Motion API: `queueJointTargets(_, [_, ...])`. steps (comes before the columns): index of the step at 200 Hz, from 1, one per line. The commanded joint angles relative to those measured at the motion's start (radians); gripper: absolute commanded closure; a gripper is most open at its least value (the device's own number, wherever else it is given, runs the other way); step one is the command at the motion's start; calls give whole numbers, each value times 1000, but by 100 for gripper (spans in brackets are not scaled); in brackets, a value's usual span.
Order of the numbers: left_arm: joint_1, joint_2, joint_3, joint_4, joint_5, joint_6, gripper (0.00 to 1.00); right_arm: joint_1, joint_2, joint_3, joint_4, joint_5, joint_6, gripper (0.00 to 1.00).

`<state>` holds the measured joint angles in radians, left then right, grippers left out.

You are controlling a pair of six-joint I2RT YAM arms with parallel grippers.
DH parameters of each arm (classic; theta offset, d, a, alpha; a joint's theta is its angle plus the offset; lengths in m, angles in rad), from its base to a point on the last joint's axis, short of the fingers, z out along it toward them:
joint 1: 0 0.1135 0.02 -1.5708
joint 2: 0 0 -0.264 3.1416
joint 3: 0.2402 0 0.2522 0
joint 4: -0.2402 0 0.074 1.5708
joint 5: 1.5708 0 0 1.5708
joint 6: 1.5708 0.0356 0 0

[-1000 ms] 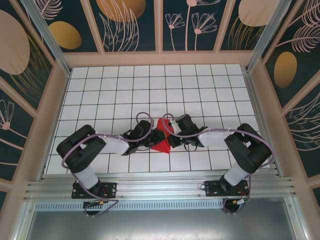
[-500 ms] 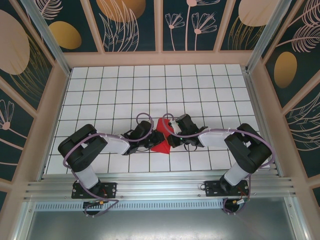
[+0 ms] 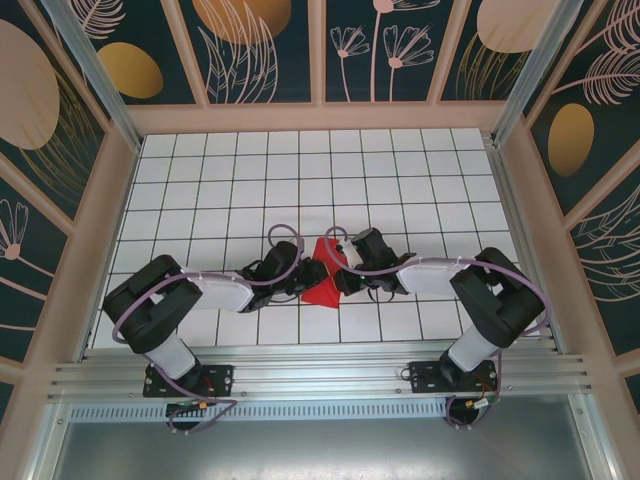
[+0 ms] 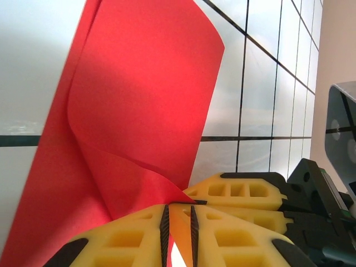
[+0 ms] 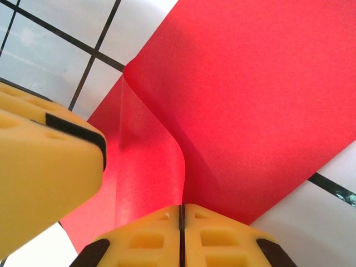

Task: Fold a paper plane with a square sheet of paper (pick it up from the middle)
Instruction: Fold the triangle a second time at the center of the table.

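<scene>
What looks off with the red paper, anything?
The red sheet of paper is bowed, not flat: pinched by the right end effector, its fold is a rounded curl, not a crisp crease. No tear visible.

Paper (image 5: 250, 111) is thin, matt, finely grainy. Gripper fingers (image 5: 192, 219) look like matt yellow plastic. Table (image 3: 300, 170) is smooth white tile, slightly glossy.

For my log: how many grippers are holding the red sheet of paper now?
1. The left gripper is still slightly open at the left side of the red sheet of paper; the right gripper is shut on its right side, close beside. No more seem hidden.
</scene>
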<state>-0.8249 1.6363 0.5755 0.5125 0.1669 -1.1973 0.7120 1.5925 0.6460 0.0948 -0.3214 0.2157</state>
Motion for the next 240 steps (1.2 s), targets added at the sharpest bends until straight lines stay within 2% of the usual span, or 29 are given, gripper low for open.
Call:
queueJointTargets(1, [0,-40,-29,0,-41,15,82,-8,-23,17,0,-29,1,90])
queueJointTargets(66, [0,-81,-83,-58,-78,13,100,-8,2,27,2,-35,-1,90])
queueJointTargets(193, [0,-82,-44,-34,-34,43,100,-8,34,21,-11,-2,-2,90])
queueJointTargets(240, [0,-46,23,-23,-34,24,100,-8,33,15,-4,-11,1,94])
